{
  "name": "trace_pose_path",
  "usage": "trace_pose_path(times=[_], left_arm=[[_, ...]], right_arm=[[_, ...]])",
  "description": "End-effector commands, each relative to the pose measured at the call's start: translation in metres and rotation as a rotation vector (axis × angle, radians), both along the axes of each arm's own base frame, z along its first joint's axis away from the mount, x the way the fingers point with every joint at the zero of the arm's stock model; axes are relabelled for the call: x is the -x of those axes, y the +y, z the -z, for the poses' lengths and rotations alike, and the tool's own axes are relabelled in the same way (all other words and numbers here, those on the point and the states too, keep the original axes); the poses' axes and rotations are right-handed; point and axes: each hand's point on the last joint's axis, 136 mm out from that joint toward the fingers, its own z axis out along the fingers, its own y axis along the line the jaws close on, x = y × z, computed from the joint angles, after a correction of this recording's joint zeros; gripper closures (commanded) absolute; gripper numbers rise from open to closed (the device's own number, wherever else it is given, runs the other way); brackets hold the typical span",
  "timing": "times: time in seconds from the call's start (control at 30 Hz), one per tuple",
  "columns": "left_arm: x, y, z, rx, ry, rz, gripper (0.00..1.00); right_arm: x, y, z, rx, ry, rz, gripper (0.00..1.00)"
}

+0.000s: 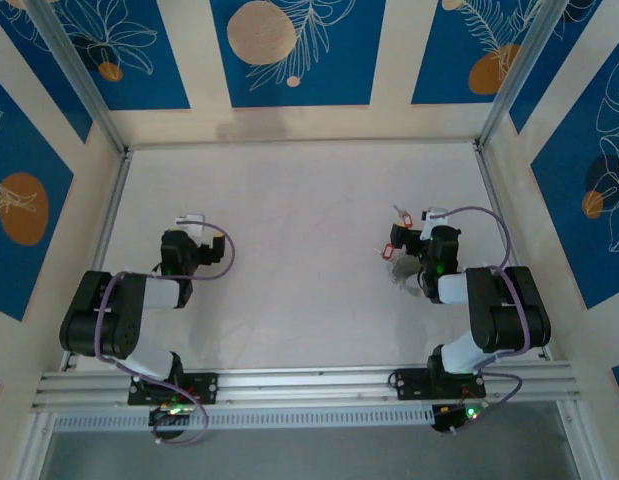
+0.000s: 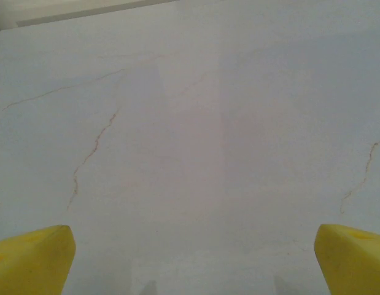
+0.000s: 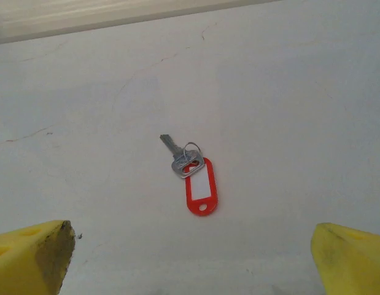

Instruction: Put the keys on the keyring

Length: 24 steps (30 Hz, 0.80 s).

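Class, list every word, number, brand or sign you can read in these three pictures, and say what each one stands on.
There is no readable text.
The red key tag attached to the silver key has a white label window, and it is blank.
The blue wall panels carry leaf and circle patterns but no lettering.

1. The right gripper (image 3: 190, 261) has its yellow fingertips (image 3: 31, 257) cut off by the bottom edge of its wrist view, 1 in each corner.
2. The left gripper (image 2: 190, 261) has its fingertips (image 2: 30, 258) cropped the same way.
3. From above, the keys (image 1: 397, 248) just ahead of the right gripper are red specks; two tags and at least one silver blade can be made out.
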Motion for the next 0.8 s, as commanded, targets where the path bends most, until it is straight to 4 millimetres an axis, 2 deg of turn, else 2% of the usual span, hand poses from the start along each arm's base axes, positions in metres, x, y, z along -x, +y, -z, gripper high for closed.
trace_pose_path(times=[0.0,0.23,0.3,0.77], left_arm=[[-0.0108,0.0004,-0.0144,0.026,-0.051,0.003,0.0],[-0.0108,0.0004,-0.0144,0.026,-0.051,0.003,0.0],[-0.0111,-0.0076,-0.0138,0.028,-0.041,0.052,0.0],[-0.011,-0.0067,-0.0143,0.04,-0.042,0.053,0.0]], right_arm=[[-0.0096,0.0037,-0.0154,0.018,-0.06,-0.019,0.01],[-0.0095,0.004,-0.0149,0.019,-0.058,-0.019,0.01],[-0.0097,0.0038,-0.0152,0.019,-0.058,-0.019,0.01],[-0.0098,0.0025,-0.0153,0.012,-0.058,-0.017,0.01]])
